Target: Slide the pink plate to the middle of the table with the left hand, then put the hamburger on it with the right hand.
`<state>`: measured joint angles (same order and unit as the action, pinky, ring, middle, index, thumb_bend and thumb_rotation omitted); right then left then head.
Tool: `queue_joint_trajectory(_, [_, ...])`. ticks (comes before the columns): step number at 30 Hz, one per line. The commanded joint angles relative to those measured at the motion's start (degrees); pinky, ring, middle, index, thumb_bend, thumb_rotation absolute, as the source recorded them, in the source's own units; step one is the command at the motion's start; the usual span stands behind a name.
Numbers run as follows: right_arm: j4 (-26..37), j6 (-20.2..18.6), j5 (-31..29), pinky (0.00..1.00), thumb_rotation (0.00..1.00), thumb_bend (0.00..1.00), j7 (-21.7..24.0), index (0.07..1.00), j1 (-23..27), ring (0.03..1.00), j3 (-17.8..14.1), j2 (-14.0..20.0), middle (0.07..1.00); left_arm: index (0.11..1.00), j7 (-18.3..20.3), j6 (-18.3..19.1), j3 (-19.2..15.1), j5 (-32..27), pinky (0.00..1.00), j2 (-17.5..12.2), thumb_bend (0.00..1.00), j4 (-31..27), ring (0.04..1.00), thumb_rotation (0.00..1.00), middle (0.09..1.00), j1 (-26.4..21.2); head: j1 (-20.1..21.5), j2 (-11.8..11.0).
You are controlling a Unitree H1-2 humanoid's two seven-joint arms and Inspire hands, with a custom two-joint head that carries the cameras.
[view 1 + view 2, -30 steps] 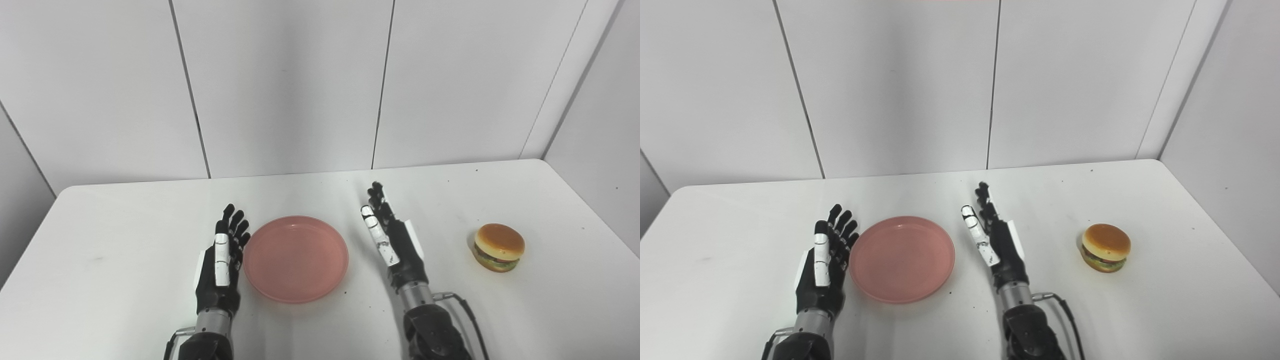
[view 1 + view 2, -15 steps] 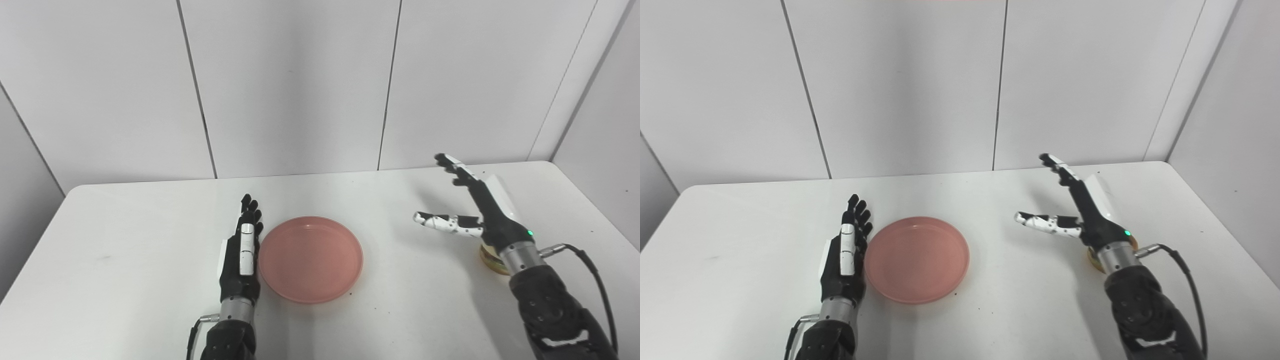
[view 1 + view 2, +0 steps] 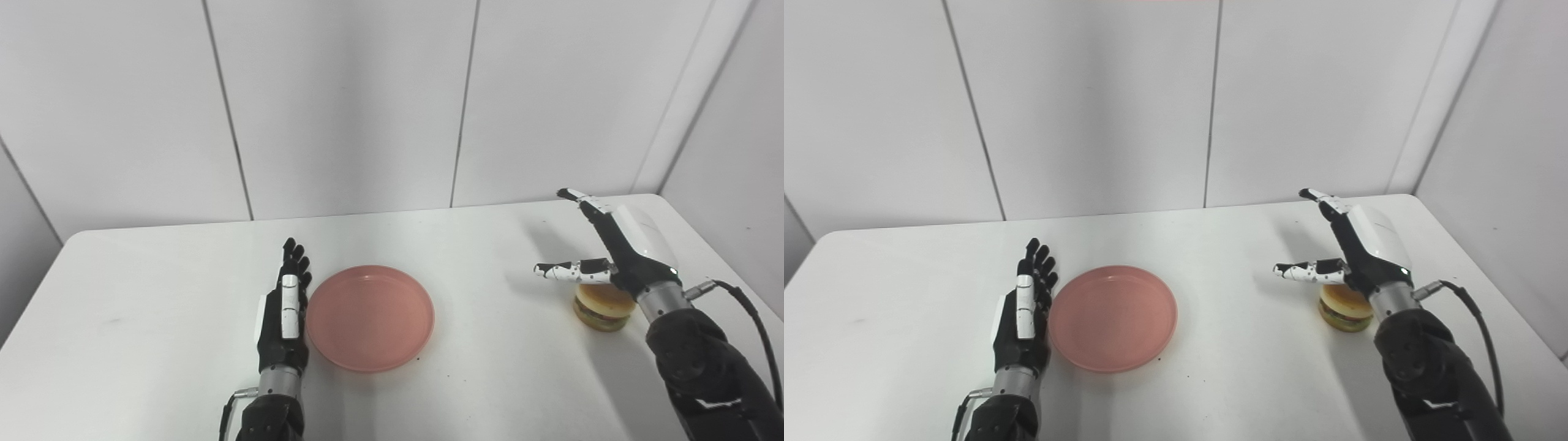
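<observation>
The pink plate [image 3: 370, 316] lies empty near the middle of the white table [image 3: 153, 294]. My left hand [image 3: 284, 312] stands edge-on right beside the plate's left rim, fingers straight, open and holding nothing. The hamburger [image 3: 600, 308] sits on the table at the right, upright. My right hand [image 3: 609, 251] hovers over it, open, thumb stretched left and fingers pointing away. The wrist hides part of the bun's top. I cannot tell whether the palm touches it.
The table's right edge [image 3: 723, 257] runs well to the right of the hamburger, with the wall panel just beyond it. A black cable [image 3: 744, 306] loops from my right wrist. Bare tabletop lies between plate and hamburger.
My right hand has travelled from beside the plate to above the hamburger, spreading its thumb. The left hand stays at the plate's left rim. The camera has shifted slightly.
</observation>
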<state>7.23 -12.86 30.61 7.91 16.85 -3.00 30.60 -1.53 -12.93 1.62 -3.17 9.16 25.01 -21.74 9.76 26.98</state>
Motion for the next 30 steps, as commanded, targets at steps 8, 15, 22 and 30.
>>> queue_joint_trajectory(8, [0.8, -2.5, 7.0, 0.93, 0.35, 0.87, 2.4, 0.870, 1.8, 0.920, 3.1, 3.8, 0.899, 1.000, 2.0, -1.8, -0.8, -1.3, 1.00, -2.0, 0.70, 3.5, 0.992, 1.00, 1.000, 3.9, 2.3, 0.2])
queue_joint_trajectory(15, [0.2, -4.5, 9.5, 0.95, 0.36, 0.91, 5.0, 0.859, 2.1, 0.910, 4.2, 5.3, 0.896, 0.996, 1.8, -2.3, -0.8, -1.9, 1.00, -2.1, 0.71, 3.9, 0.990, 1.00, 0.997, 3.8, 2.3, 0.5])
queue_joint_trajectory(22, [-0.7, -5.4, 10.9, 0.97, 0.36, 0.93, 5.8, 0.860, 2.3, 0.920, 3.8, 5.8, 0.895, 0.998, 1.6, -1.9, -0.8, -2.0, 1.00, -2.0, 0.70, 3.8, 0.992, 1.00, 0.999, 3.8, 2.4, 0.5])
queue_joint_trajectory(30, [-0.9, -6.5, 12.0, 1.00, 0.37, 0.94, 6.2, 0.861, 2.2, 0.945, 2.7, 6.6, 0.896, 1.000, 1.7, -2.0, -0.6, -1.9, 1.00, -2.1, 0.70, 3.6, 0.988, 1.00, 0.999, 3.9, 2.3, 0.6])
